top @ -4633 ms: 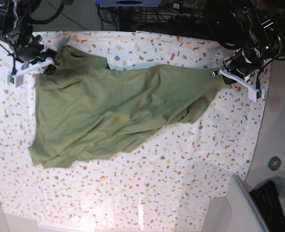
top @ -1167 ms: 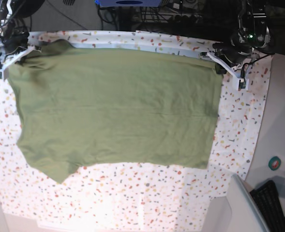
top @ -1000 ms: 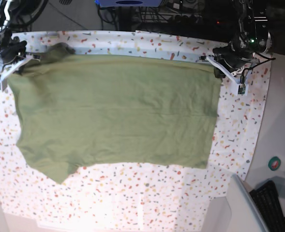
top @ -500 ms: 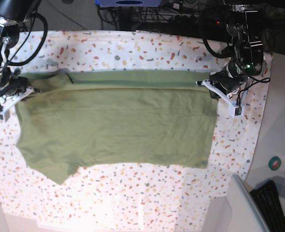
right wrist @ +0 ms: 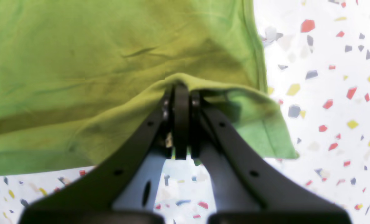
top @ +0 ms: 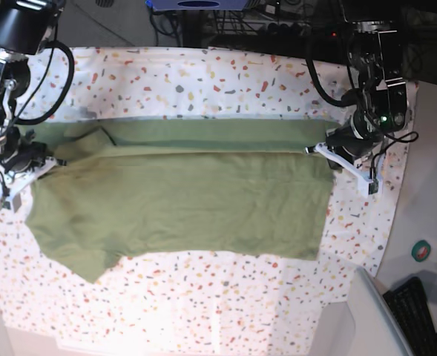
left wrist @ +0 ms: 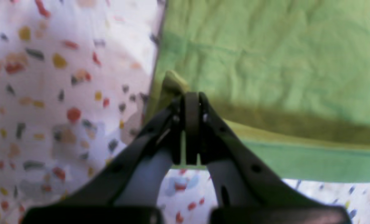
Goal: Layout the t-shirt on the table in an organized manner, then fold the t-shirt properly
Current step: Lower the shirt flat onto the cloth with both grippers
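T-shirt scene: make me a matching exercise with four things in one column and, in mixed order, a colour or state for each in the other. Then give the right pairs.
Things:
1. t-shirt
2. table
3. left end effector
4. right end effector

Colours or states:
A. white cloth with coloured flecks
B. shut on the shirt's straight-edged corner, on the base view's right
C. olive green, spread out with its far edge doubled over
D. shut on a raised bunch of fabric, on the base view's left

Pairs: 1-C, 2-A, 3-B, 4-D
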`<state>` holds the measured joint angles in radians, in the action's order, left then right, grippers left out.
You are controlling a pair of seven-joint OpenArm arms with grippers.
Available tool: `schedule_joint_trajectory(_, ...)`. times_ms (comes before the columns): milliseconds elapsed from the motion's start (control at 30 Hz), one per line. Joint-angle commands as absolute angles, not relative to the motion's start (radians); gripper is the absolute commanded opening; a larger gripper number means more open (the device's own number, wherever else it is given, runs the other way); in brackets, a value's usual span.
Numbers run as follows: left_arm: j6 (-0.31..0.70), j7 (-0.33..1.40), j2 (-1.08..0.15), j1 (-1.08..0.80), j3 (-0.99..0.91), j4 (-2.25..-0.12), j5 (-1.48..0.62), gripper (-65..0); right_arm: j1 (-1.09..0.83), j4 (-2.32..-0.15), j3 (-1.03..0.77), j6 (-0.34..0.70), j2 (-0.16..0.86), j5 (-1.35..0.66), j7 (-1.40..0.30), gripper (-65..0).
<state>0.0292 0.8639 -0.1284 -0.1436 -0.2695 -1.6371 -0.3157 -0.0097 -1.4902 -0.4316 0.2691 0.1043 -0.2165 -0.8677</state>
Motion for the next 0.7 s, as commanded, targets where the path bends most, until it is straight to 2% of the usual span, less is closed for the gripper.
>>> schedule_joint_trajectory(0,0.031,0.843,-0.137,-0.122,-0.269,-1.655,-0.312,-65.0,0.019,-1.492,-0.433,0.263,0.119,-0.222,-0.849,-65.0)
schedule_joint_trajectory(367,0.031,0.843,-0.137,-0.058,-0.269,-1.527,-0.309,-65.0,0.102,-1.369,-0.433,0.263,0.143,-0.222,-0.845,-65.0)
schedule_joint_trajectory(667,0.031,0.84,-0.137,-0.022,-0.269,-1.488,-0.309,-65.0,0.101,-1.362,-0.433,0.263,0.137,-0.222,-0.797,-65.0)
